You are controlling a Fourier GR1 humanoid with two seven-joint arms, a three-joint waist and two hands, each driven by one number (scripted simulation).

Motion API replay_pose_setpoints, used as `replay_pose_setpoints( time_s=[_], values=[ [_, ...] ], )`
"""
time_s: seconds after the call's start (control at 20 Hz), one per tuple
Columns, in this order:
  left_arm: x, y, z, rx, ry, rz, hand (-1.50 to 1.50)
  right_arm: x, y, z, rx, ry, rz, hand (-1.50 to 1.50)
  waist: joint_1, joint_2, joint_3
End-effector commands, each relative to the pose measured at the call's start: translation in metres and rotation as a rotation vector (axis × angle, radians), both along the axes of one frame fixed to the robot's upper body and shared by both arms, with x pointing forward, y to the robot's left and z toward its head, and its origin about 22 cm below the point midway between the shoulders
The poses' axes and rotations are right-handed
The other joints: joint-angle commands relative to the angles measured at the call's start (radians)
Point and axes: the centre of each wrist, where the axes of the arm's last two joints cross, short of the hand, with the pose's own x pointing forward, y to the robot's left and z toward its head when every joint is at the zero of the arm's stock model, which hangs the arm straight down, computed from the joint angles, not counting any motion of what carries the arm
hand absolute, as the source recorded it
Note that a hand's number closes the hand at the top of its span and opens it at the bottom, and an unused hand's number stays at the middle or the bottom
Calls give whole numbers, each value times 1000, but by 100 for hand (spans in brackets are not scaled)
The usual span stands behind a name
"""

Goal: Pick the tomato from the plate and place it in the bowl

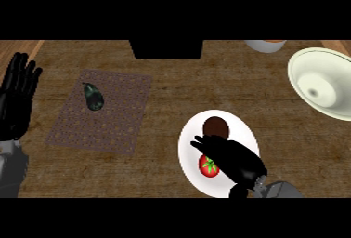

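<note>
I have the right hand [231, 160] positioned over the white plate [188, 139], its fingers bent downward beside and partly above the tomato [208, 166]; from this view I cannot tell whether they have made contact or closed on it. The tomato lies on the near part of the plate, with a dark brown round item [216, 126] on the far part, so I judge the approach from the near side avoids disturbing that item. The cream bowl [323, 83] stands well apart at the far right, which places the target on the working arm's own side. The left hand [17, 95] rests at the left edge, fingers straight and up, clear of the work. A patterned mat [116, 116] carrying an eggplant [93, 96] lies left of the plate and is not involved.
</note>
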Motion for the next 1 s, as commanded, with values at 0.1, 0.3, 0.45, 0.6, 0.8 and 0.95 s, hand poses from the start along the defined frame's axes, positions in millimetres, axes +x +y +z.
replay_pose_setpoints(
  time_s=[0.1,0.3,0.45,0.6,0.8,0.95],
  values=[
    [-11,-4,-9,-3,8,2,0,3,-1,-13,-9,9,-4,-150,1,0,0],
    [-5,2,-9,6,-12,17,0,13,20,-42,-32,16,-1,-150,2,1,0],
    [-4,-13,-10,6,-2,18,0,11,14,-52,-44,30,-40,-150,1,1,0],
    [0,-8,-7,1,8,-12,0,14,9,-59,-71,44,-44,-150,0,1,0],
    [-11,-13,3,0,5,6,0,29,2,-56,-95,39,-60,-150,5,0,0],
    [-4,18,-3,9,-5,20,0,7,1,-59,-12,-33,2,150,-1,0,0]
  ],
)
